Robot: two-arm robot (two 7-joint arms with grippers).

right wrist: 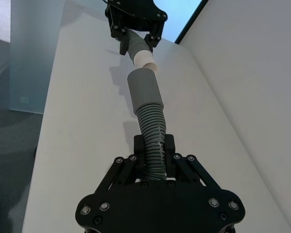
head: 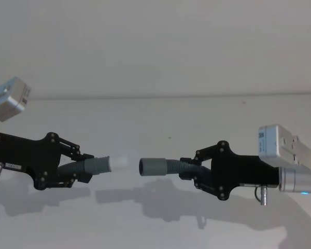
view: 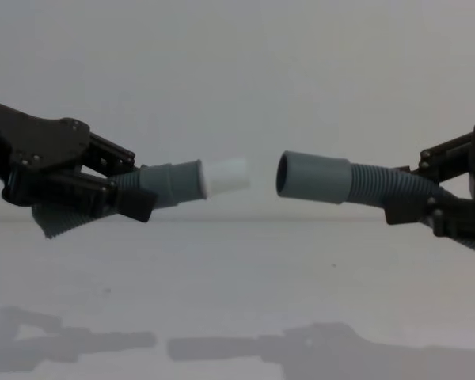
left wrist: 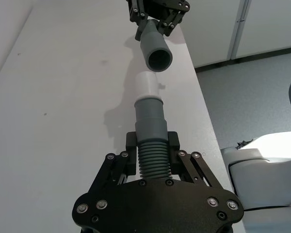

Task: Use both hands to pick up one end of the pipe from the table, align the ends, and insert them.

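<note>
At the left, the ribbed hose piece with the white tapered tip is clamped in the jaws of the left gripper and held above the table. The tip is pointed at the open grey socket just beside it, with a small gap left between them. At the right, the socket's hose piece is gripped on its ribs by the right gripper, also clear of the table.

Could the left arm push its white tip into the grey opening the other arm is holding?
Probably yes: the left gripper's white tip faces the right gripper's grey opening across a bare gap, roughly in line.
</note>
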